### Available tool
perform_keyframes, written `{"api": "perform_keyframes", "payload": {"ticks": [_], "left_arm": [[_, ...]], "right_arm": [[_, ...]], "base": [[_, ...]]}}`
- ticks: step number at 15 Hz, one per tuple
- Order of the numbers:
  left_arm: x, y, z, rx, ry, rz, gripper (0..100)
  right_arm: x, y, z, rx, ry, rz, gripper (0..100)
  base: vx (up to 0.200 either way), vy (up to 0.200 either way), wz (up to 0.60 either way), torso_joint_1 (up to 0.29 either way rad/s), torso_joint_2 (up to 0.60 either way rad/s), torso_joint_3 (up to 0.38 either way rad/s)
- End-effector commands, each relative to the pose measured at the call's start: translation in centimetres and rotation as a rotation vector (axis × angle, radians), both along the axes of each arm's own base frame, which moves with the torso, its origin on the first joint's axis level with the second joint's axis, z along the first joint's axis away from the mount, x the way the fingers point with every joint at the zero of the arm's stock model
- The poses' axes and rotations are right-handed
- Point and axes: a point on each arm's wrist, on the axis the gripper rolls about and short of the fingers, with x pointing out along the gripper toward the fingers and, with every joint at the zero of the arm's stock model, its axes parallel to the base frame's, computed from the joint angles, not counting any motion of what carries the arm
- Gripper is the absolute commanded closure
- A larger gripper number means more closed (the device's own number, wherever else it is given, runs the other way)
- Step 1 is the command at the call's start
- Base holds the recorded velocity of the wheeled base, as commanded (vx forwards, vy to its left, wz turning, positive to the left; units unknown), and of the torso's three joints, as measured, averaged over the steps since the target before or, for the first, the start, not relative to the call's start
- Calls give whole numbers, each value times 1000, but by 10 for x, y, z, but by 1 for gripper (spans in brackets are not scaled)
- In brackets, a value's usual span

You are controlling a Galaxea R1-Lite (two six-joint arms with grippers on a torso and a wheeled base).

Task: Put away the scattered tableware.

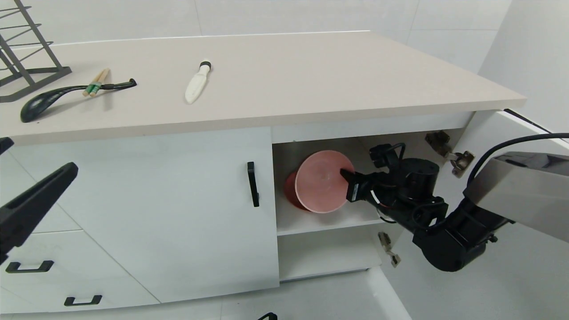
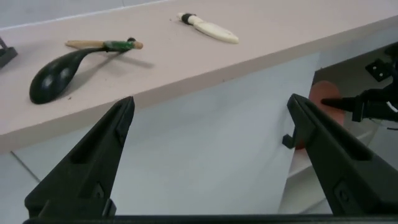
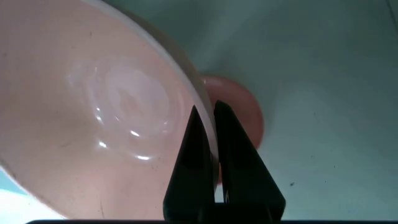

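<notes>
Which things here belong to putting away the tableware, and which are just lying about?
Job: bowl clamped in right gripper, spoon, chopsticks, knife, cupboard.
Lying about: rack, counter.

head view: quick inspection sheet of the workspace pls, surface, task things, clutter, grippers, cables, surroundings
surface: beige countertop over white cabinets.
job's things: pink bowl tilted on edge inside the open cabinet, red dish behind it; black spoon, chopsticks across its handle, and white knife on the countertop.
clutter: nothing seen.
grippers: right gripper shut on the pink bowl's rim; left gripper open, before the closed cabinet door.
cables: black cable along the right arm.
surroundings: dish rack at the countertop's back left; tiled wall.
</notes>
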Motion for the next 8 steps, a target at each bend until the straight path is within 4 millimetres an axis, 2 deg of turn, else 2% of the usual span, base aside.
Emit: {"api": "perform_keyframes", "payload": {"ticks": [1, 4, 8], "left_arm": [[27, -6, -21, 6, 51, -3, 0], [23, -9, -20, -4, 9, -38, 0], [31, -11, -28, 13, 60, -37, 0]], "right_arm": [[11, 6, 3, -8, 18, 3, 100], [20, 11, -2, -30, 21, 8, 100], [25, 10, -31, -92, 67, 6, 100]], "base": [[0, 0, 0, 0, 0, 0], [0, 0, 0, 0, 0, 0], [0, 0, 0, 0, 0, 0]]}}
